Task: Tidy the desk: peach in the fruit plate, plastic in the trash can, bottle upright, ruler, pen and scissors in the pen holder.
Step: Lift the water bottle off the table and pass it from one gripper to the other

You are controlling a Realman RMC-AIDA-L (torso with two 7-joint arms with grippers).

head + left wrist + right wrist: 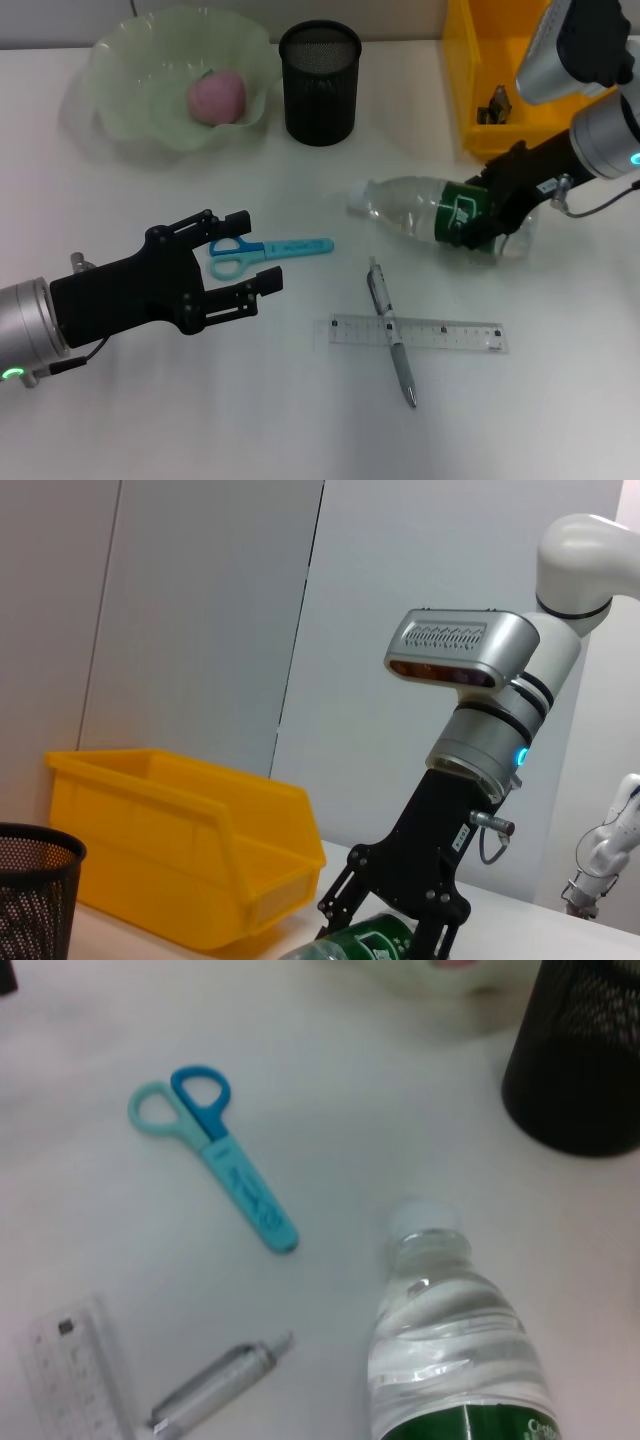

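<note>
A clear bottle (410,208) with a green label lies on its side at the right, and my right gripper (480,228) is shut on its labelled end; the left wrist view shows the fingers (345,900) straddling the label. My left gripper (255,252) hovers open over the handles of the blue scissors (285,247). A silver pen (392,335) lies across a clear ruler (450,335) near the front. The pink peach (217,96) rests in the green fruit plate (130,120). The black mesh pen holder (320,90) stands behind.
The yellow trash can (462,90) stands at the back right with a small dark item (495,108) inside. The right wrist view shows the scissors (225,1165), the bottle's capped neck (425,1230) and the pen tip (215,1385) on the white desk.
</note>
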